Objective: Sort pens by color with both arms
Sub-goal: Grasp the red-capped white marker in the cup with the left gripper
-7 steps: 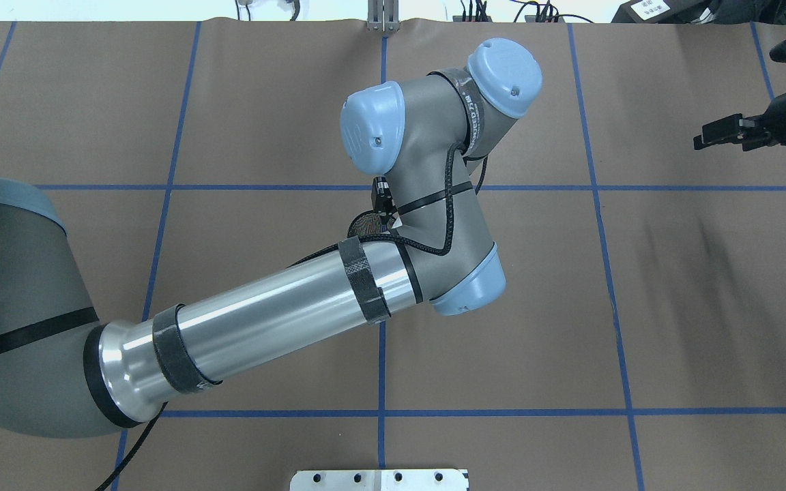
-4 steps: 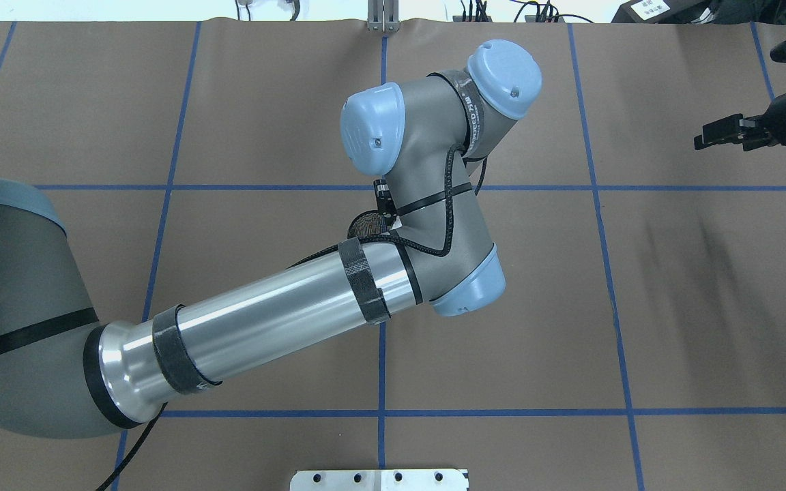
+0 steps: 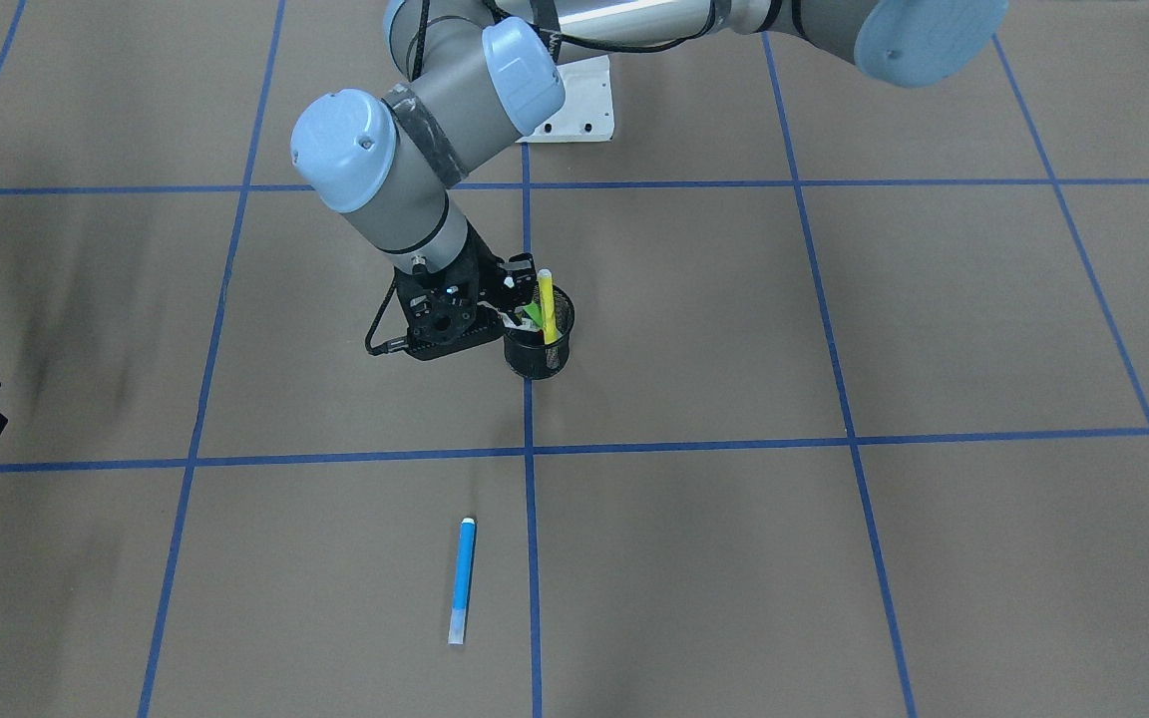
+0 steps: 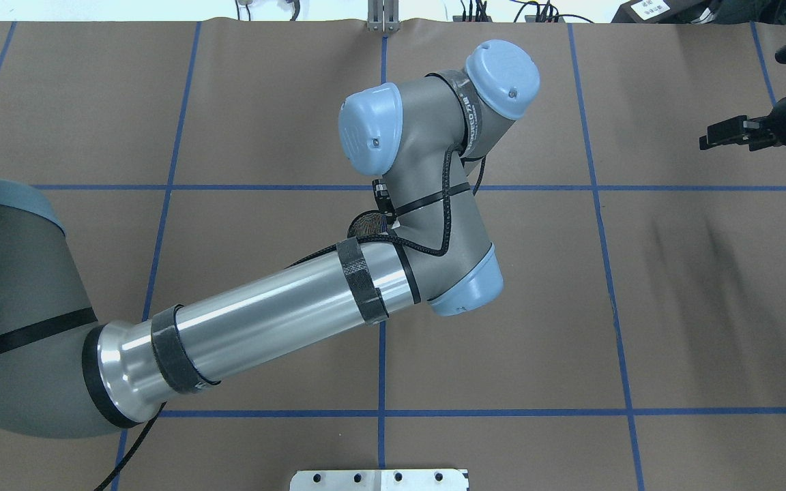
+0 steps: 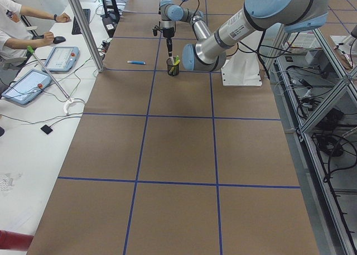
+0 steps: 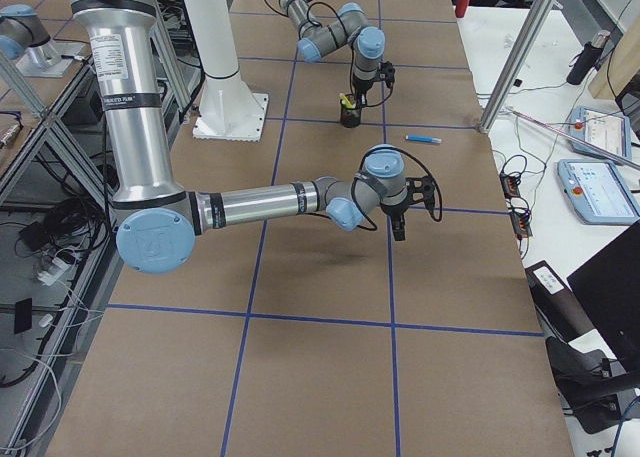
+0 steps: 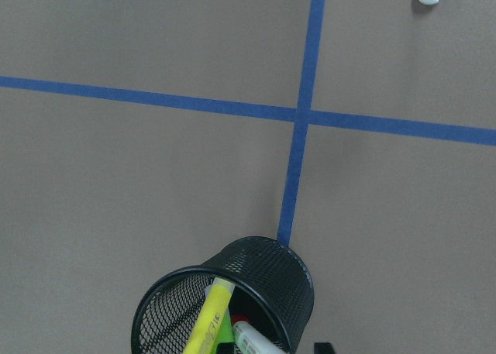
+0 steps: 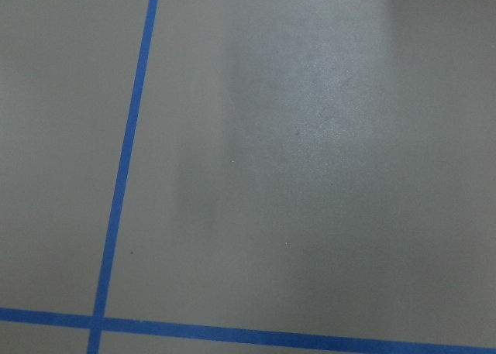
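Pens (image 3: pixel 544 297) stand in mesh cup (image 3: pixel 538 354); left hand (image 3: pixel 513 317) at rim, grip unclear. Lift one straight up, cup steady. Right hand (image 4: pixel 710 135) aside, state unclear.

Blue pen (image 3: pixel 462 580) lies flat; yellow pen (image 3: pixel 546 294) stands upright.

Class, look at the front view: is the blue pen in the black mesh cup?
No, the blue pen lies flat on the table, well apart from the cup.

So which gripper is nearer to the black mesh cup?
Left. The left gripper is right beside the cup; the right gripper hangs far away over the table.
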{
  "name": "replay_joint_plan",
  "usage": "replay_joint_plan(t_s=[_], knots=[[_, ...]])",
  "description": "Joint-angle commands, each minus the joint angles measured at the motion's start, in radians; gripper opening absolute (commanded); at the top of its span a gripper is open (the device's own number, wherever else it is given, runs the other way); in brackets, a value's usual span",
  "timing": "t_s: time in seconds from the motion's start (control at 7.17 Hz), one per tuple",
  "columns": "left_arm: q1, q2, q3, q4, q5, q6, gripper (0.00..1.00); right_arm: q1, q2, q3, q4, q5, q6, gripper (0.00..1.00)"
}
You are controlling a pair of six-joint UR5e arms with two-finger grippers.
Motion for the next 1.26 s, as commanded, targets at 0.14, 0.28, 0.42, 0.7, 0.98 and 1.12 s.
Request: replay_joint_plan(t_s=[0.14,0.28,0.42,0.7,0.98,1.12], knots=[[0.000,0.001,-0.012,-0.001,-0.001,0.001,0.00,-0.004,0.000,0.000,0.000,-0.011,0.000,1.00],[-0.002,-0.001,-0.047,0.007,-0.005,0.001,0.00,-0.005,0.000,0.000,0.000,-0.011,0.000,1.00],[-0.008,-0.004,-0.117,0.043,-0.007,0.001,0.00,-0.005,0.000,0.000,0.000,-0.011,0.000,1.00],[-0.054,0.002,-0.275,0.120,-0.007,-0.008,0.00,-0.008,0.000,0.000,0.002,-0.011,0.002,1.00],[-0.133,0.057,-0.425,0.105,-0.001,-0.020,0.00,-0.008,0.003,0.002,0.002,-0.012,0.002,1.00],[-0.152,0.129,-0.486,-0.012,0.059,-0.067,0.00,-0.008,0.005,0.005,0.002,-0.012,0.003,1.00]])
